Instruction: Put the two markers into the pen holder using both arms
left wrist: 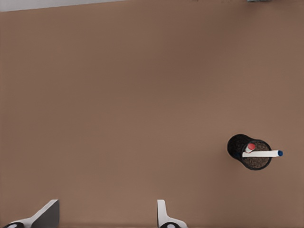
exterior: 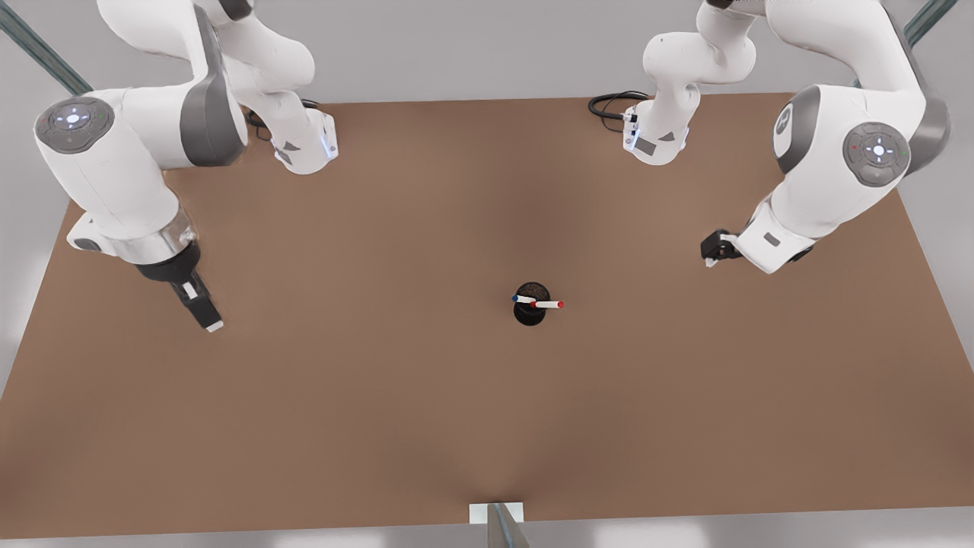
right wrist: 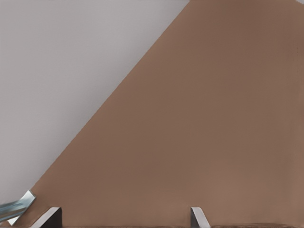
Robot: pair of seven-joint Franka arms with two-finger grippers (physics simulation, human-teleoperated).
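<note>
The black mesh pen holder [exterior: 530,308] stands near the table's middle. Both markers sit in it, leaning over its rim: the red-capped marker [exterior: 548,304] tips toward the front view's right, the blue-capped marker [exterior: 522,299] toward its left. In the left wrist view the pen holder [left wrist: 249,152] carries the blue marker [left wrist: 261,153] and the red marker [left wrist: 251,147]. My left gripper [exterior: 711,255] [left wrist: 107,216] hangs open and empty at the front view's right, well away from the holder. My right gripper [exterior: 207,316] [right wrist: 123,217] is open and empty at the front view's left.
The brown table [exterior: 380,396] spreads wide around the holder. Both arm bases [exterior: 304,144] [exterior: 654,137] stand at the far edge, with a black cable [exterior: 609,105] beside one. A metal post [exterior: 498,524] sits at the near edge. A table edge and a metal strut [right wrist: 16,206] lie near the right gripper.
</note>
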